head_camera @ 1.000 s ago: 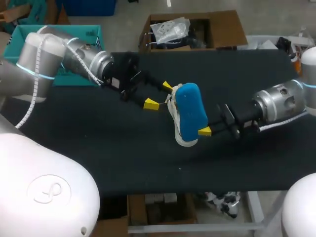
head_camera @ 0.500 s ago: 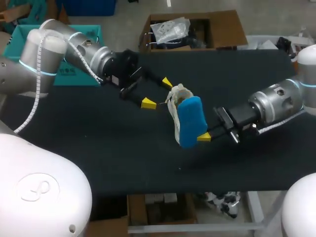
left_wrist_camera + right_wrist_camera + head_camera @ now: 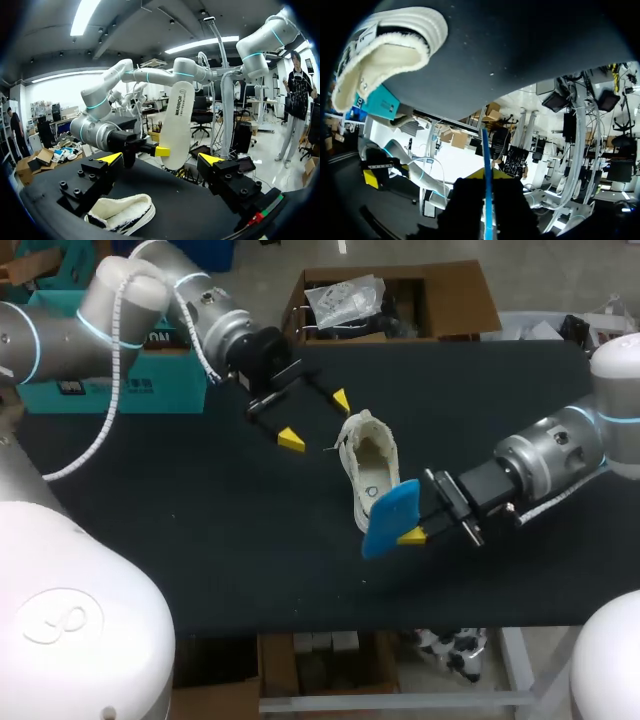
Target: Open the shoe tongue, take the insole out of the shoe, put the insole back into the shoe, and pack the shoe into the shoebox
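Nearest the front edge of the black table, the right gripper is closed narrowly on the insole, pinching it at one end. The insole is out of the shoe and tilted, its blue face showing in the head view. In the right wrist view the insole runs edge-on as a thin blue line between the right gripper fingers. The left wrist view shows the insole held upright above the table, white top face outward, clear of the shoe. The shoe rests on the table just behind the insole, its fleece-lined opening upward, and nothing grips it. Farthest back, the left gripper hangs above the table near the shoe's far end, fingers spread wide and empty. In its own view the left gripper stands above the shoe without touching it.
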You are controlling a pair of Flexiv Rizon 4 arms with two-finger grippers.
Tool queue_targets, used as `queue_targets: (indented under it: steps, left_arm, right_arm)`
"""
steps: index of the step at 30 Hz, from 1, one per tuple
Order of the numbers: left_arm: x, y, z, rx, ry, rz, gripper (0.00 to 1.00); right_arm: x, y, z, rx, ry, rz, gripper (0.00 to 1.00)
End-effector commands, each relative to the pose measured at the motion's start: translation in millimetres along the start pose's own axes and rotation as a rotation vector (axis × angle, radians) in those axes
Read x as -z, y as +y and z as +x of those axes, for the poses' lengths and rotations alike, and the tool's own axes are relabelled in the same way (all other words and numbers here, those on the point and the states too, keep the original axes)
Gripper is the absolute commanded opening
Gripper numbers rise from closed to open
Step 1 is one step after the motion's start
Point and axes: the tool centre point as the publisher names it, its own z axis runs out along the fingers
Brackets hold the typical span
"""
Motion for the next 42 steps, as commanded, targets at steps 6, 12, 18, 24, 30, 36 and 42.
queue_targets:
  steps: [6, 12, 18, 24, 30, 36, 42]
  left_arm:
    - [6, 7.4, -1.9, -0.002, 0.341, -0.022, 1.00]
    - [5, 7.8, 4.1, -0.005, 0.347, -0.037, 1.00]
    - [4, 7.1, 7.7, 0.007, 0.351, -0.059, 1.00]
    - [4, 7.1, 7.7, 0.007, 0.351, -0.059, 1.00]
    - [4, 7.1, 7.7, 0.007, 0.351, -0.059, 1.00]
    - [4, 7.1, 7.7, 0.007, 0.351, -0.059, 1.00]
    - [4, 7.1, 7.7, 0.007, 0.351, -0.059, 1.00]
  right_arm:
    - [5, 0, -4, -0.023, -0.016, 0.001, 0.00]
    - [7, -3, -8, -0.011, -0.013, -0.004, 0.00]
    - [9, -6, -9, 0.005, -0.035, 0.009, 0.00]
    - [9, -6, -9, 0.005, -0.035, 0.009, 0.00]
    - [9, -6, -9, 0.005, -0.035, 0.009, 0.00]
    - [9, -6, -9, 0.005, -0.035, 0.009, 0.00]
    - [9, -6, -9, 0.005, -0.035, 0.009, 0.00]
